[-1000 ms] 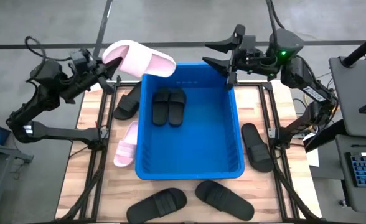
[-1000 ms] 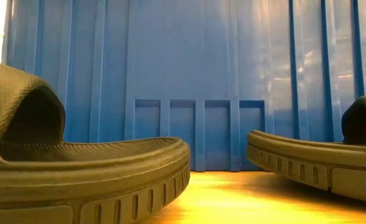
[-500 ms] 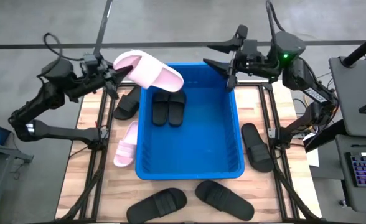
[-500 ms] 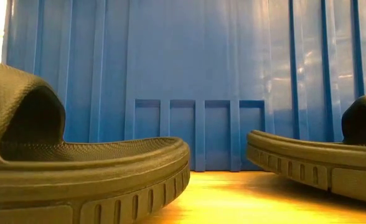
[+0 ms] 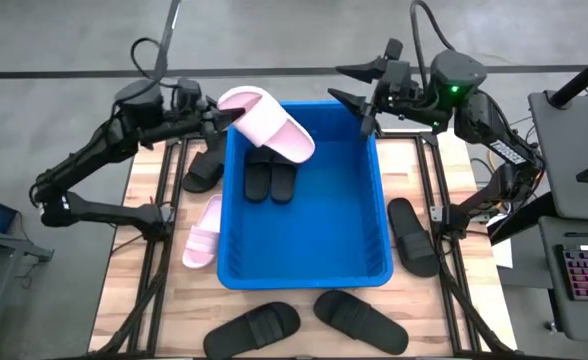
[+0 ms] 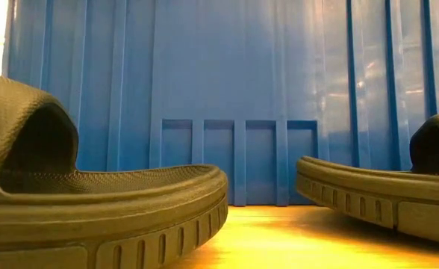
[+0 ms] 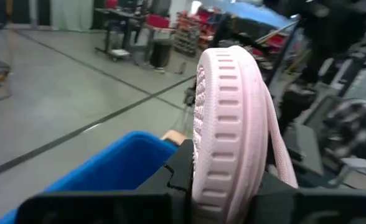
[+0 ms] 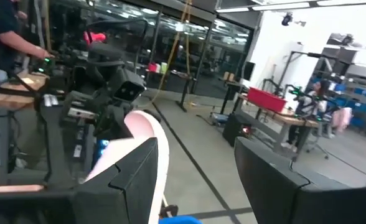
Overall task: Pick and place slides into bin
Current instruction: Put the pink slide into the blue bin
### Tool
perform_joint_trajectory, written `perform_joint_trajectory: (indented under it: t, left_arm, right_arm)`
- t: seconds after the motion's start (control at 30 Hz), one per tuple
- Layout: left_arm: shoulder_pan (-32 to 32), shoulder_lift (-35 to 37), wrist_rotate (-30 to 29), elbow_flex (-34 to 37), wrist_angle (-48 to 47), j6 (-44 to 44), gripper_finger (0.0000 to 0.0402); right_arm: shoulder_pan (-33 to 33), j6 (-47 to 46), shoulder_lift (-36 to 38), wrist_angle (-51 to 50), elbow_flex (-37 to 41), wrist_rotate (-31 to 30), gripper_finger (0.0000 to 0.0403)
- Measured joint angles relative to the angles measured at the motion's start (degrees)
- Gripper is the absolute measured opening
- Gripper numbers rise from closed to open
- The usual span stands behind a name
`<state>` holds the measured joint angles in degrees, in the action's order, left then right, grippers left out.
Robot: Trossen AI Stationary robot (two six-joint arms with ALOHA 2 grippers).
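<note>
My left gripper [image 5: 217,118] is shut on a pale pink slide [image 5: 270,126], held above the far left corner of the blue bin [image 5: 374,200]. The left wrist view shows this slide [image 7: 229,118] edge-on between the fingers. Two black slides [image 5: 272,170] lie side by side on the bin's floor. My right gripper [image 5: 352,86] hangs open and holds nothing, above the bin's far right corner. A second pink slide [image 5: 202,232] lies on the table left of the bin. My left gripper pinches one end of the pink slide [image 7: 220,180] between its two fingers [image 7: 178,167]. The fingers come level from the table's left. The slide is lifted clear and turned on its edge. It reaches away from the fingers over the bin's far left corner.
Black slides lie on the wooden table around the bin: one at its left [image 5: 204,165], one at its right [image 5: 414,236] and two near the front edge [image 5: 254,325] [image 5: 360,318]. In the low view, two black slides [image 6: 92,202] [image 6: 384,194] stand before the bin's wall [image 6: 227,90].
My left gripper has carried the pink slide toward the table's right and a little down, from outside the bin's far left corner to above it. The wrist has rolled, and the slide has turned with it. The grip stays shut.
</note>
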<state>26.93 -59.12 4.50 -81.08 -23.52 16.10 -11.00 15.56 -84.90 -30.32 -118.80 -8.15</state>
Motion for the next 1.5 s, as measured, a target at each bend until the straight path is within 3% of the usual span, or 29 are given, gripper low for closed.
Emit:
perform_joint_trajectory:
  t: [0.17,0.43,0.53,0.67,1.1,1.5]
  left_arm:
    - [4.78,-1.64,5.31,0.00,1.08,0.33,0.0025]
    - [13.67,-6.14,22.84,0.00,6.59,8.76,0.0024]
    - [16.69,-8.91,31.33,0.00,10.09,15.47,0.0024]
    - [18.53,-13.08,38.20,0.11,12.55,20.47,0.0024]
    - [18.50,-16.16,41.30,0.17,18.99,25.57,0.0024]
    - [18.49,-15.97,42.74,0.62,18.59,25.76,0.0024]
  right_arm:
    - [0.00,3.55,-0.03,-3.35,0.00,-8.08,0.0203]
    - [2.79,7.12,-0.11,-11.66,-0.05,-8.43,0.0203]
    - [5.14,13.33,-0.85,-11.60,0.02,-8.50,0.0203]
    - [8.11,25.28,-2.63,-11.05,0.02,-8.57,0.0203]
    - [9.62,44.73,-10.06,-10.88,0.01,-19.10,0.0203]
    - [9.57,54.86,-12.14,-6.76,-0.74,-22.12,0.0203]
